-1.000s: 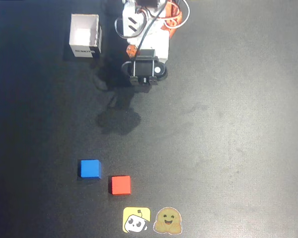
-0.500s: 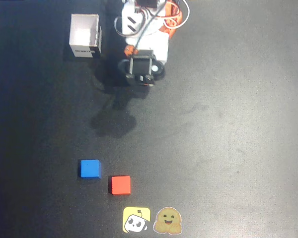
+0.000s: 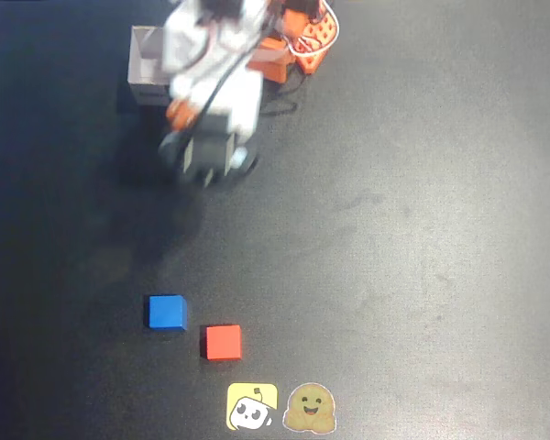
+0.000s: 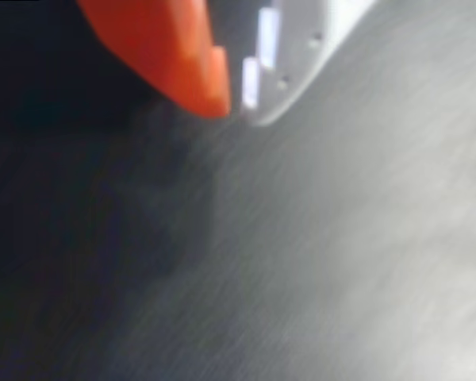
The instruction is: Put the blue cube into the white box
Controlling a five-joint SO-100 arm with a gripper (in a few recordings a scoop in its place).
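The blue cube (image 3: 167, 312) lies on the black table, low and left of centre in the overhead view. Far above it, my gripper (image 3: 206, 163) is blurred by motion and hangs over bare table just below the white box (image 3: 145, 66). The arm covers the box's right side. In the wrist view the orange finger (image 4: 182, 55) and the white finger (image 4: 293, 63) meet at their tips, so my gripper (image 4: 238, 111) is shut with nothing in it. Only blurred dark table lies beneath them.
A red cube (image 3: 222, 342) sits just right of and below the blue cube. Two stickers, a yellow one (image 3: 252, 406) and a brown one (image 3: 310, 408), lie flat at the bottom edge. The arm's base (image 3: 298, 32) stands at the top centre.
The arm has swung left and slightly down in the overhead view, from right of the white box to in front of it. The cubes and the box have not moved.
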